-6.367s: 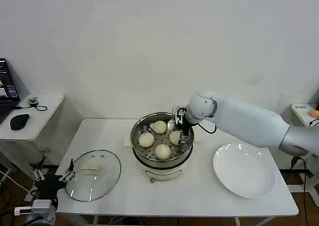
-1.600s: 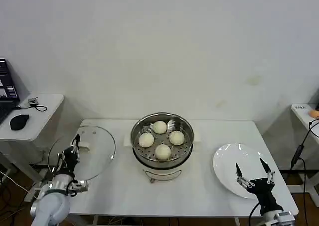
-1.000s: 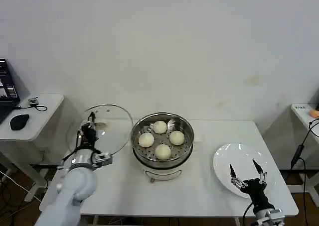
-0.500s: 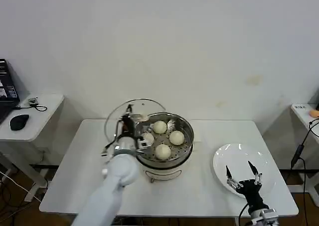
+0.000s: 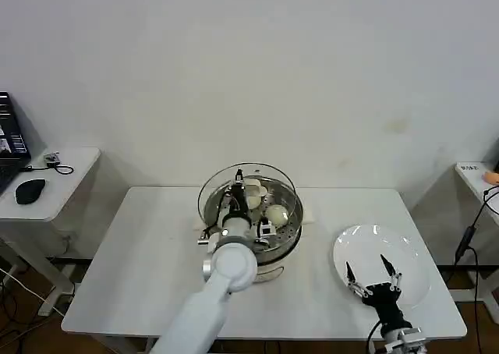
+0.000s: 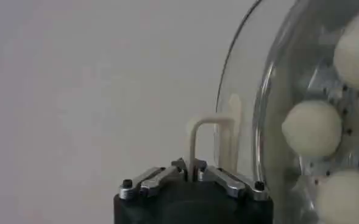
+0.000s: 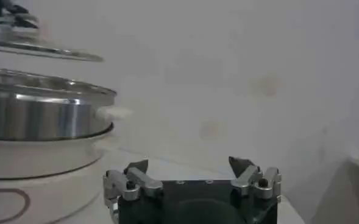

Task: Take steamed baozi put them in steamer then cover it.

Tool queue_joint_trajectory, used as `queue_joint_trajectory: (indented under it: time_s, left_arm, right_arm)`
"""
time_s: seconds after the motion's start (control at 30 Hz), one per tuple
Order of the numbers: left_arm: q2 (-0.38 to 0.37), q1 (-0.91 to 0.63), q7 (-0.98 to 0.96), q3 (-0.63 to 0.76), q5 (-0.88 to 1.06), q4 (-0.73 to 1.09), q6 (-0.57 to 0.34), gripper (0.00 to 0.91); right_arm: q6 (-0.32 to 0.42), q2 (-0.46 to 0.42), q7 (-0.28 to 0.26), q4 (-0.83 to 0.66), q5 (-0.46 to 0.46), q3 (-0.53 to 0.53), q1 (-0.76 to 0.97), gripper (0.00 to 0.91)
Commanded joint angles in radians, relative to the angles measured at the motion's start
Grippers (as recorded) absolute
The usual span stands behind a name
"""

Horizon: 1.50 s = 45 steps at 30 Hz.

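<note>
**Overhead: glass cover hanging above the loaded steamer**

Now the left gripper (image 5: 240, 189) is gripping the cover (image 5: 248, 196) by its pale handle (image 6: 213, 141), its fingers pinched together on the loop, as the left wrist view is showing. In the head view the left arm is reaching up across the table (image 5: 148, 260) from the near edge, and the clear glass disc is sitting directly over the steamer (image 5: 284, 237), overlapping it almost fully but offset a little toward the back and the robot's left. From the right wrist view the cover's metal rim (image 7: 45, 50) is floating above the steel wall of the pot (image 7: 45, 115), apart from it, with a gap showing between the two.

Through the glass the steamed baozi (image 5: 276, 214) are lying on the perforated tray inside the pot; the left wrist view is catching three of them (image 6: 311, 128).

Meanwhile the right gripper (image 5: 373, 279) is resting low at the near right of the table, its fingers spread apart and holding nothing, poised over the near edge of the white plate (image 5: 405, 249), well apart from the steamer.
</note>
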Motion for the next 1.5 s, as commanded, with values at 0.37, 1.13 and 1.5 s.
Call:
queue_joint_trajectory:
  time_s: [0.37, 1.13, 1.5]
  left_arm:
    - [-0.034, 0.013, 0.025, 0.001, 0.149, 0.044, -0.033, 0.0]
    - [-0.051, 0.042, 0.029, 0.001, 0.122, 0.044, -0.04, 0.0]
    - [-0.053, 0.048, 0.029, 0.004, 0.123, 0.046, -0.045, 0.0]
  right_arm:
    - [0.002, 0.006, 0.0, -0.006, -0.019, -0.018, 0.003, 0.907]
    - [0.005, 0.012, -0.001, -0.013, -0.031, -0.032, 0.004, 0.907]
    - [0.006, 0.015, -0.001, -0.013, -0.034, -0.034, 0.002, 0.907]
